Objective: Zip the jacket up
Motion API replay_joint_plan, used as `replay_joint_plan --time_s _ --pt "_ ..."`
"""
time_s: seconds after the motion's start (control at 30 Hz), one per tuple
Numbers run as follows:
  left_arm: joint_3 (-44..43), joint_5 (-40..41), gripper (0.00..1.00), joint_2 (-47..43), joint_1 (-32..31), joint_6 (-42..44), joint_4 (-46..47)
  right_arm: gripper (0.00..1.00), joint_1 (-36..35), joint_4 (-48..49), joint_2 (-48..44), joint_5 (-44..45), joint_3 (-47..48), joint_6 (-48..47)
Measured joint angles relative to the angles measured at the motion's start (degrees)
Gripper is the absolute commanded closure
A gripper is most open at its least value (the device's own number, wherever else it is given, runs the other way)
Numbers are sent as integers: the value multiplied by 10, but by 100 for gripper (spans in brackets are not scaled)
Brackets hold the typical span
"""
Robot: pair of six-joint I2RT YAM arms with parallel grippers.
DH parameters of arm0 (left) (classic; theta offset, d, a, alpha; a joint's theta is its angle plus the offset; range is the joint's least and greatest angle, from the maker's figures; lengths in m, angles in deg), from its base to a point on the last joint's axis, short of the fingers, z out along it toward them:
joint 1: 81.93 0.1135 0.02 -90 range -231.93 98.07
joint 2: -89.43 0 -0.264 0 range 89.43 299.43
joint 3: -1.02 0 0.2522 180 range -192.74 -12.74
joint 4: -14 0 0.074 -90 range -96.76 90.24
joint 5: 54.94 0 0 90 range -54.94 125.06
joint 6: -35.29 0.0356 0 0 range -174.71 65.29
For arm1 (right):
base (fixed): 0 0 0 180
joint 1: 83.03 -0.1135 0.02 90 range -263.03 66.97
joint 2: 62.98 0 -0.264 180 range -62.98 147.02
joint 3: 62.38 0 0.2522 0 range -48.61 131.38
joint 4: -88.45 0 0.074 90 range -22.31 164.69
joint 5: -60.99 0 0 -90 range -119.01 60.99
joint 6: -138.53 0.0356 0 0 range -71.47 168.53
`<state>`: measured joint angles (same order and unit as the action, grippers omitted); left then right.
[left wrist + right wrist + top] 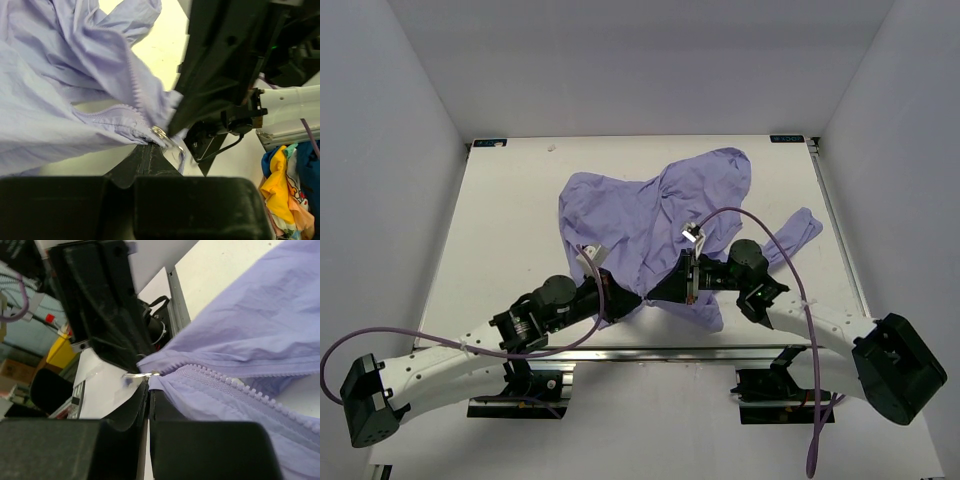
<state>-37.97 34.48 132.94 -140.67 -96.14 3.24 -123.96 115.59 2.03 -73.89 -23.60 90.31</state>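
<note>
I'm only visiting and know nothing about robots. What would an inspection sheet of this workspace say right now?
Surface: white table, bare around the cloth.
Job's things: lavender jacket, crumpled; zipper open, its halves meeting at the near hem.
Clutter: nothing seen on the table.
Grippers: left tool shut on the jacket's hem; right tool shut beside the metal pull, hold unclear.
Cables: purple cables loop from both arms, one arching over the jacket.
Surroundings: white walls; colourful heap beyond the table.
</note>
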Motion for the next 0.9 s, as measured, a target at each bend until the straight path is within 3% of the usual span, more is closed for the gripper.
replay_joint_plan --time_s 0.33,0.63,0.77,0.9 --pt "0 -32 100 -9 0 1 -2 100 -1 -15 -16 106 -1 33" --pt "-5 -54 100 6 0 0 -87 100 -3 -23 -67 168 0 31" --pt "-9 -52 37 6 0 -4 -110 100 -3 -28 -72 163 0 31" --pt "-15 -51 8 1 0 -21 -123 100 -3 -45 -75 153 -1 28"
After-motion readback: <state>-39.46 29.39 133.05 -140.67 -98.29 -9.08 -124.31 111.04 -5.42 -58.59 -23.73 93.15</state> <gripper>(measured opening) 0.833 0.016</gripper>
